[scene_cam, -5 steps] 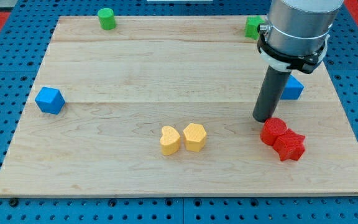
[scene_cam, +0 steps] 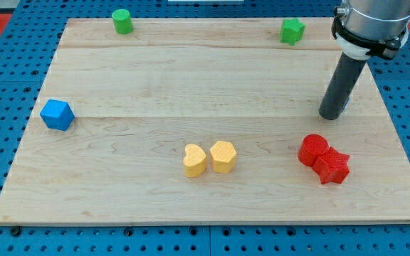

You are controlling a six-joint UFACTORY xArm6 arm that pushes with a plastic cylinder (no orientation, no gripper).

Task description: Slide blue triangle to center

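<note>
Camera view shows only a sliver of the blue triangle, the rest hidden behind my rod, which carries no jaws; tip (scene_cam: 332, 117) rests on the worktop (scene_cam: 191, 92) right of center, so the slide to center remains undone.

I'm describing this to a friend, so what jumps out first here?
The dark rod at the view's right, my tip resting on the board above the two touching red blocks. Two yellow blocks sit together at bottom center. Only a sliver of the blue triangle shows; the rest is behind the rod.
</note>
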